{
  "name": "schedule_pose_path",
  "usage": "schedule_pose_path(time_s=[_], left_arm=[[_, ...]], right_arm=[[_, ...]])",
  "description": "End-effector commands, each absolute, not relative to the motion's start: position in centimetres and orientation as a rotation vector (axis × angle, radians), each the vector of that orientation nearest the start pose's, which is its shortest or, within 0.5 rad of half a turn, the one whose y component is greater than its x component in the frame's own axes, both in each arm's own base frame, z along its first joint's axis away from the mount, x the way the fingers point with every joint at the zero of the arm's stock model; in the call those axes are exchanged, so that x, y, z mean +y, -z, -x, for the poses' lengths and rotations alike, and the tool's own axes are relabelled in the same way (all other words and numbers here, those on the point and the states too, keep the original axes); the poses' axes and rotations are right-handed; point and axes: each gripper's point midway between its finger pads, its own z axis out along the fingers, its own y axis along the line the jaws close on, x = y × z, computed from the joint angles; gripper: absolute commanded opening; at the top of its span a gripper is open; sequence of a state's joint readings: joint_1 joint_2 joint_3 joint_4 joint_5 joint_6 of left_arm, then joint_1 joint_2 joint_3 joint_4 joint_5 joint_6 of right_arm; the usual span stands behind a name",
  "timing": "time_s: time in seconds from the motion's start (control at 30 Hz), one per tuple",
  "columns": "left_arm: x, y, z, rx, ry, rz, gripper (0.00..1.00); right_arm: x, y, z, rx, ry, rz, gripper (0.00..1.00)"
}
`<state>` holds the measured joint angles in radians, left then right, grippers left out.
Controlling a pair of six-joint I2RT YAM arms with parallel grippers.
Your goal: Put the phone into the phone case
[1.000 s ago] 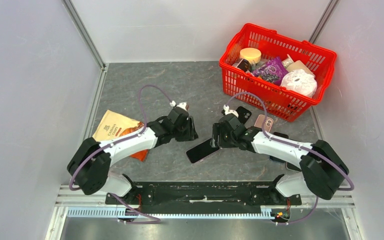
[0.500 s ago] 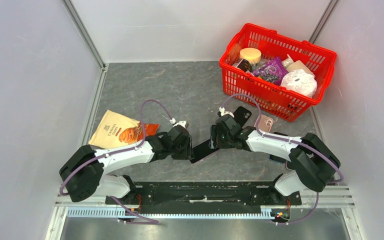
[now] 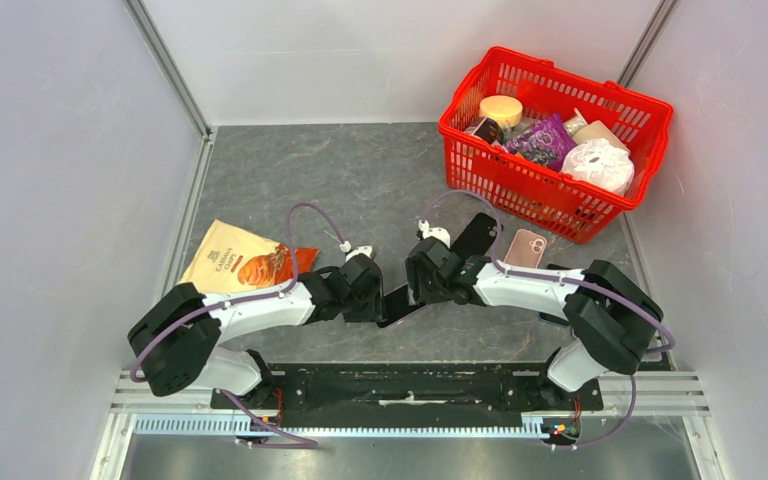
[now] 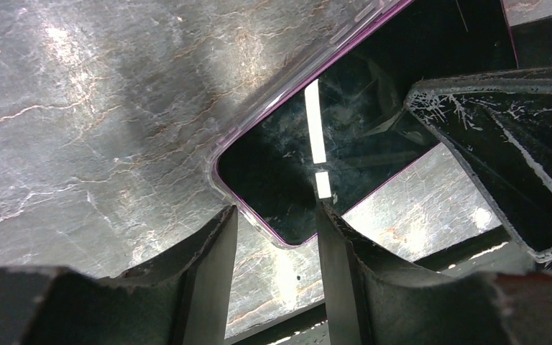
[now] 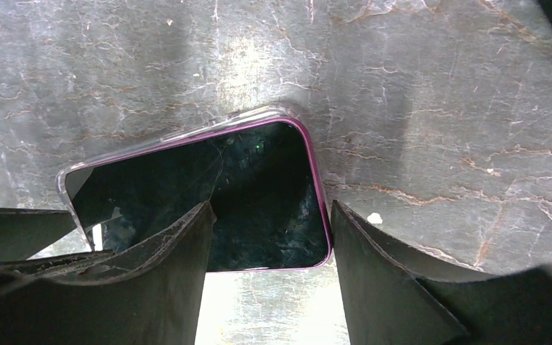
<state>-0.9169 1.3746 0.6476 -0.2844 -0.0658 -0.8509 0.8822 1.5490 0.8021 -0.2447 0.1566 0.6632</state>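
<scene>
**Phone / case.** Phone [image 4: 316, 144] lies screen up and flat on the counter [image 5: 438, 86], near its front edge and between the two arms. The phone case [image 5: 180, 139], clear with a purple lip, wraps every edge and corner that the wrist views show. The middle of the handset is hidden under the fingers, so whether it is fully seated there cannot be told.

**Jaws.**
- Left gripper [image 4: 277, 208]: jaws parted and grasping nothing, with the tips down at one corner of the phone.
- Right gripper [image 5: 271, 206]: jaws also parted and empty. One finger is over the screen and the other is just off the short end.

**Step (judgement).** Insertion looks essentially done. This reads as the seating and checking stage.

**Next move (judgement).** It calls for firm, even downward pressure at the corners while the other arm steadies the case against sliding. After that, lift clear without dragging the handset.

**Versus 1.0 s ago (top view).**
- The phone was already flat on the counter then, in nearly the same place.
- The left gripper stood apart from the phone. It has since moved to the phone's near-left end.
- The right gripper has shifted leftward.

**Surroundings.** Unchanged:
- a pink handset [image 3: 527, 247] and a black one [image 3: 475, 237] behind the right arm
- snack bag [image 3: 235, 262] at the left
- red basket [image 3: 520, 200] at the far right
</scene>
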Motion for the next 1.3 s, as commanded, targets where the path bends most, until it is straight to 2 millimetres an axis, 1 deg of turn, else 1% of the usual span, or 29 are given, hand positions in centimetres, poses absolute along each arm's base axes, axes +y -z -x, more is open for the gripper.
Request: schedule_pose_path(time_s=[0.0, 0.07, 0.17, 0.27, 0.37, 0.47, 0.63, 0.77, 0.97, 1.1, 1.17, 1.27], left_arm=[[-26.0, -2.6, -17.5, 2.659, 0.569, -0.013, 0.52], [-25.9, -2.5, -17.6, 2.659, 0.559, -0.015, 0.51], [-25.4, -2.2, -17.6, 2.669, 0.509, -0.037, 0.50], [-24.8, -1.6, -17.4, 2.690, 0.463, -0.063, 0.49], [-24.2, -0.7, -16.9, 2.716, 0.424, -0.077, 0.48], [-23.5, 0.3, -16.4, 2.745, 0.374, -0.088, 0.48], [-22.7, 1.8, -15.9, 2.781, 0.298, -0.101, 0.48], [-22.2, 2.7, -15.9, 2.795, 0.246, -0.096, 0.47], [-21.6, 2.8, -17.0, 2.771, 0.159, -0.097, 0.47], [-21.4, 2.8, -18.1, 2.767, 0.162, -0.077, 0.47], [-21.5, 2.6, -18.9, 2.762, 0.169, -0.068, 0.47], [-21.4, 2.3, -20.2, 2.755, 0.171, -0.053, 0.47]], right_arm=[[29.0, -2.2, -20.4, 2.622, -0.423, 0.225, 0.66], [28.7, -1.7, -20.2, 2.637, -0.396, 0.208, 0.66], [28.0, -1.6, -20.3, 2.630, -0.361, 0.201, 0.66], [27.0, -2.0, -20.8, 2.597, -0.303, 0.204, 0.68], [26.3, -2.8, -21.3, 2.560, -0.279, 0.210, 0.73], [25.9, -3.7, -21.7, 2.539, -0.298, 0.196, 0.75], [25.3, -4.9, -22.4, 2.523, -0.376, 0.176, 0.74], [25.7, -5.5, -22.5, 2.509, -0.430, 0.215, 0.73], [26.9, -5.4, -22.2, 2.521, -0.508, 0.231, 0.70], [26.0, -4.7, -21.8, 2.554, -0.467, 0.187, 0.67], [25.7, -4.5, -21.5, 2.566, -0.462, 0.169, 0.65], [25.7, -4.2, -20.6, 2.585, -0.487, 0.142, 0.62]])
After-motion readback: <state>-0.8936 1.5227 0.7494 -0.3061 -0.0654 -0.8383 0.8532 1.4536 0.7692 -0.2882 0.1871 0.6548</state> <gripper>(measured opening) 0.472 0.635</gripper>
